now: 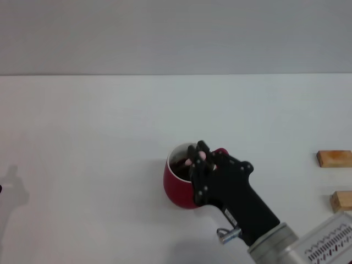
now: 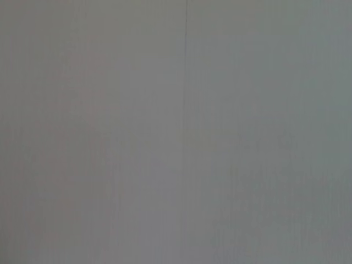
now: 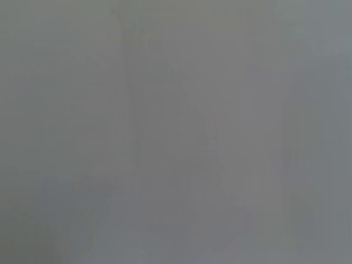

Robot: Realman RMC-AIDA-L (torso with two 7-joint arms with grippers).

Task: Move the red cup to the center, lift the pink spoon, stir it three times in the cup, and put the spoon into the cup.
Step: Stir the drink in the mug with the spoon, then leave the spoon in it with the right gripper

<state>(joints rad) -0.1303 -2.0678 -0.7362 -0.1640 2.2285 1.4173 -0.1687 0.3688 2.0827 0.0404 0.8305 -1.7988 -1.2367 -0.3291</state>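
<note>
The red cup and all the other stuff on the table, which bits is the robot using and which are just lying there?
Being used:
- red cup, near the middle of the table
- pink spoon, held over the cup's mouth
- right gripper, holding that spoon

Just lying there:
- two small wooden blocks at the robot's far right

Table: you look down on a plain white tabletop [image 1: 88, 143] filling most of the head view.
Wall: behind its far edge you see a flat grey wall [image 1: 176, 33].
Light: soft and even; you can spot a faint shadow [image 1: 14, 187] at the table's left edge.
Wrist views: you get only featureless grey.
</note>
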